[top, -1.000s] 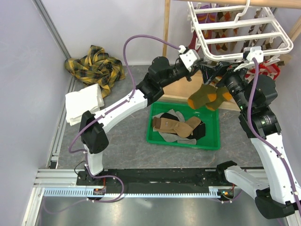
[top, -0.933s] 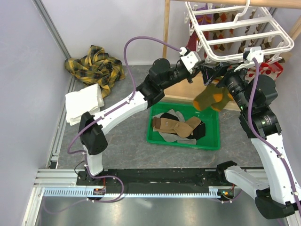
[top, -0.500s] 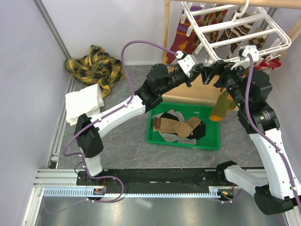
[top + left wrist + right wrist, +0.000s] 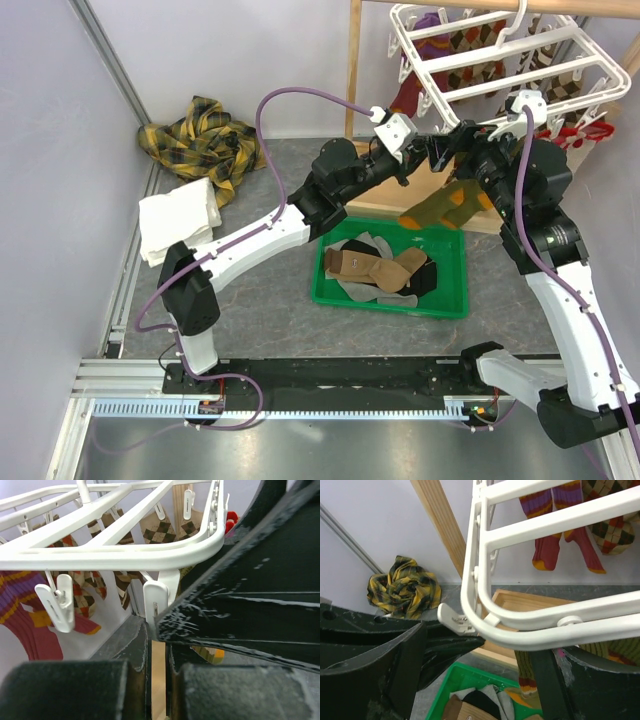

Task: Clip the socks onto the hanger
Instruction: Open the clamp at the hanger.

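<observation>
Under the far wooden frame (image 4: 353,60), my left claw (image 4: 159,675) clenched a hanger (image 4: 125,557) clip (image 4: 156,600) open for the sock (image 4: 445,208); right claw (image 4: 480,655) stood released.

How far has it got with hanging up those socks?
Done: several socks already dangle from clips on the white hanger. In hand: an olive sock with orange toe hangs just under the hanger's near edge; whether a clip holds it yet is unclear. Left: a pile of socks waits in the green bin.
</observation>
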`<state>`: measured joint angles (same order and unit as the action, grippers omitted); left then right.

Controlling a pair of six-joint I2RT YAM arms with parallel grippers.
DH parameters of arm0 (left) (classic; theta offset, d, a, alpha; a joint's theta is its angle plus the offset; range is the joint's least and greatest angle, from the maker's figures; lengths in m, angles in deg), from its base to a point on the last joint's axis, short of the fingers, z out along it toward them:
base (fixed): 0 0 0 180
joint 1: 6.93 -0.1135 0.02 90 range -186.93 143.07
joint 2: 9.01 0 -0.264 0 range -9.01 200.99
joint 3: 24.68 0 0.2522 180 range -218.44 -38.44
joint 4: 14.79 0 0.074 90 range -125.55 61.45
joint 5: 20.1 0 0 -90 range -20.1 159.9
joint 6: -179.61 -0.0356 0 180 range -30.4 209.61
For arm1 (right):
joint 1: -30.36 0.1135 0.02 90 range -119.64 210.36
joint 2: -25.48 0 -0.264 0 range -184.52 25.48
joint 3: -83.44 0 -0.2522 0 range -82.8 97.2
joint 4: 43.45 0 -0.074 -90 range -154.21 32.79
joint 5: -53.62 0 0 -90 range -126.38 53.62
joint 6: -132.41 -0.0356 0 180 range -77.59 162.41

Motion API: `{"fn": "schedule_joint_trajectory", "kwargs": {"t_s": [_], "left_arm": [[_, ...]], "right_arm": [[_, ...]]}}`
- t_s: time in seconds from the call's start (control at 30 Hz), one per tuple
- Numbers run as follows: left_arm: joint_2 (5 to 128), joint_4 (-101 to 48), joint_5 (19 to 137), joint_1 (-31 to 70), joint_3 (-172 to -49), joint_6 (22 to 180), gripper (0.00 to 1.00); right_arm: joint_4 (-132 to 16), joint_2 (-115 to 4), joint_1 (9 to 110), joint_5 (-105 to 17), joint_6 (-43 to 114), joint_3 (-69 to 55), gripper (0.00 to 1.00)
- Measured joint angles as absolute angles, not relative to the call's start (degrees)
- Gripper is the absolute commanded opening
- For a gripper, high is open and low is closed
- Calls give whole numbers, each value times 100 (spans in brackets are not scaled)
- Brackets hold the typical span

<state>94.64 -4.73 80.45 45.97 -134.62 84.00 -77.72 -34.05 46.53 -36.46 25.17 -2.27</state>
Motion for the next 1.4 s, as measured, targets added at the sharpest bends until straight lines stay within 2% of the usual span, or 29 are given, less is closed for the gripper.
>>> {"fn": "schedule_joint_trajectory", "kwargs": {"t_s": [0.4, 0.6, 0.97, 1.17, 1.4], "left_arm": [[9464, -434, 7892, 4693, -13458, 8640, 2], [9416, -419, 7872, 4695, -13427, 8771, 2], [9292, -532, 7682, 4726, -13405, 8806, 2], [9292, -694, 7562, 4735, -13421, 8806, 2], [9292, -768, 7430, 4770, -13447, 8806, 2]], "right_arm": [[-7307, -3477, 4620, -3652, 2279, -227, 80], [-7267, -3480, 4594, -3657, 2246, -231, 73], [-7182, -3617, 4589, -4068, 2401, -231, 66], [-7180, -3674, 4589, -4181, 2504, -231, 57], [-7138, -3716, 4589, -4306, 2602, -229, 29]]}}
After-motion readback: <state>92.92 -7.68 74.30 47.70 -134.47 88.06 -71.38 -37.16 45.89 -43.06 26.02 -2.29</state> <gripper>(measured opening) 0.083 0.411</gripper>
